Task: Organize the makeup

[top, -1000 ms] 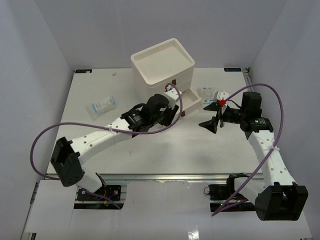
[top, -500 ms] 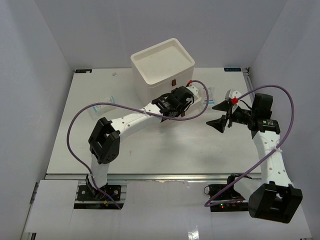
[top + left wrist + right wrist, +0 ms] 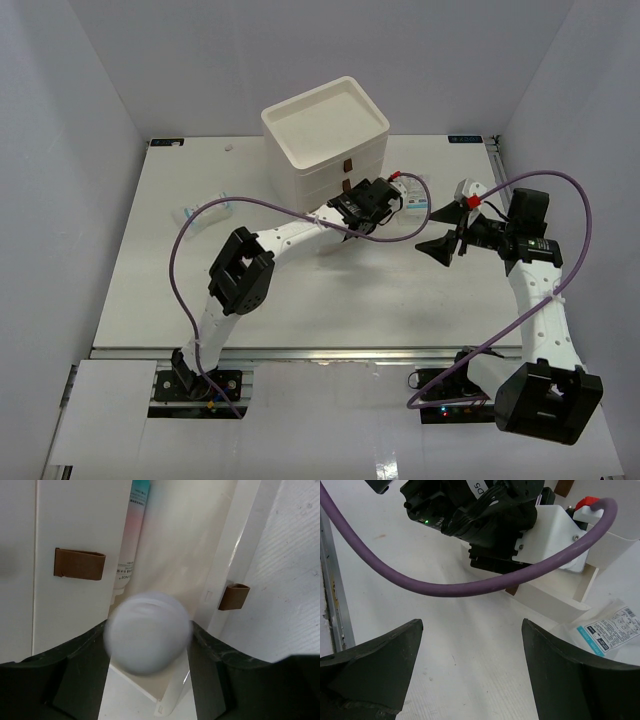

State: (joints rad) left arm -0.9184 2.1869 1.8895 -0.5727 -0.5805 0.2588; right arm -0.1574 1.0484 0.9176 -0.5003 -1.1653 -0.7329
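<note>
Reach explains the top view: the left arm [image 3: 300, 222] stretches across the white bench [image 3: 330, 305] to the foot of the cream 3-drawer box [image 3: 325, 130], judged to be loading it. The right fingers [image 3: 438, 248] hang wide and empty just beside a clear packet [image 3: 414, 197], probably next in line. A second packet [image 3: 203, 213] lies well apart on the left, and plain pale walls [image 3: 90, 90] box the bench on 3 sides. From the left wrist, a blurred pale round item [image 3: 147, 632] sits between the left fingers [image 3: 55, 680] over the open drawer [image 3: 180, 545], where a printed tube [image 3: 132, 535] already lies; whether it is gripped or let go I cannot tell. From the right wrist, the spread fingers frame bare bench, with the drawer and clear packet beyond.
</note>
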